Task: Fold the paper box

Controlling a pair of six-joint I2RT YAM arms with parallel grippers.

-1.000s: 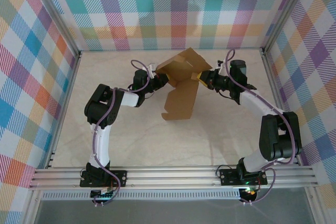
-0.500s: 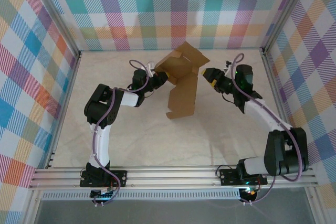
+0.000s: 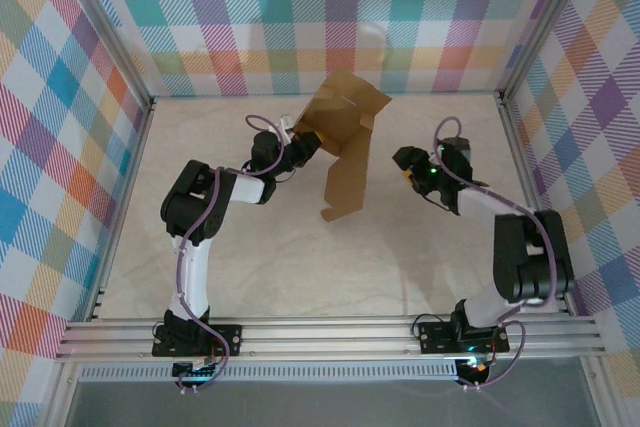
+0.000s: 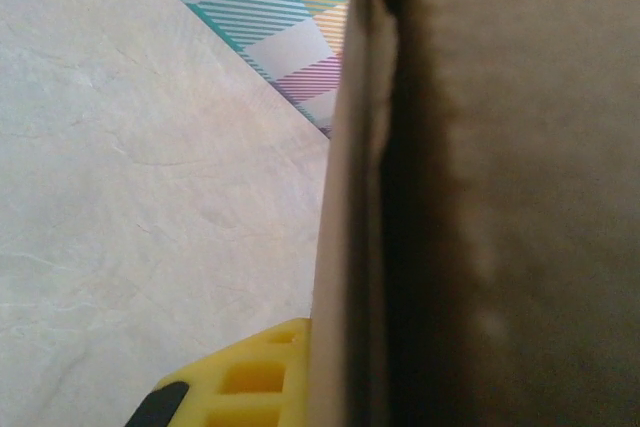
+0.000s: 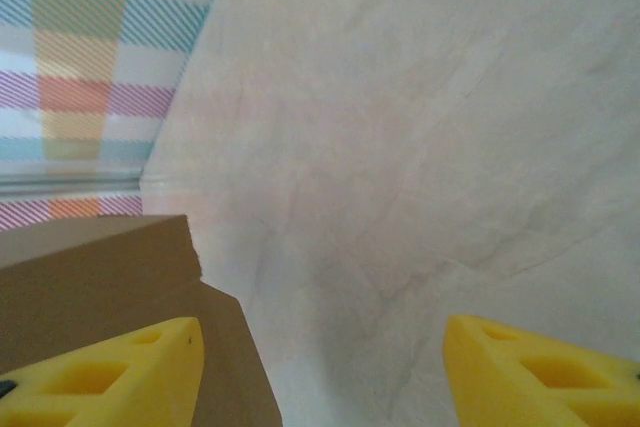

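Top view: the box was held up over the far middle of the desk, partly folded. Its upper part formed an open-sided shell near the back wall; one long flat panel hung down from it toward the near side, and I could not tell whether its lower corner touched the desk.

The left gripper was clamped on the box's left edge. In the left wrist view one yellow finger pressed flat against the cardboard, which stood edge-on just beside it.

The right gripper sat to the right of the box, apart from it, low over the desk. In the right wrist view its gripper was spread wide, yellow fingers far apart with bare desk between them. A corner of the box showed behind its left-hand finger, near the wall's base.
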